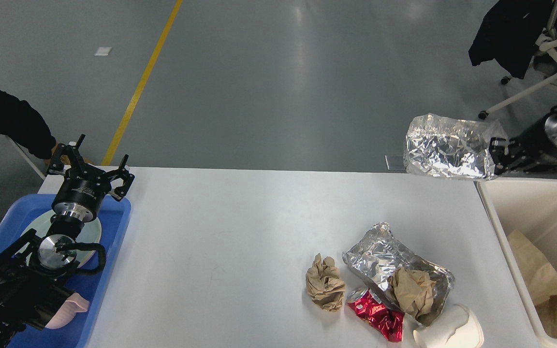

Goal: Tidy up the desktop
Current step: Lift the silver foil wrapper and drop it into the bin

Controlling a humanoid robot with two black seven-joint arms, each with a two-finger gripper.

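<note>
The right gripper (495,155) has its fingertips buried behind the edge of the silver foil bag (447,147) it clamps, and its arm runs out of the right edge. A white paper cup (447,331) is cut off by the bottom edge, as is the cream bin (501,212) by the right and bottom edges. The blue tray (114,232) is partly hidden under the left arm, which covers most of a plate (92,232), and a crumpled brown paper hides part of a second foil bag.
</note>
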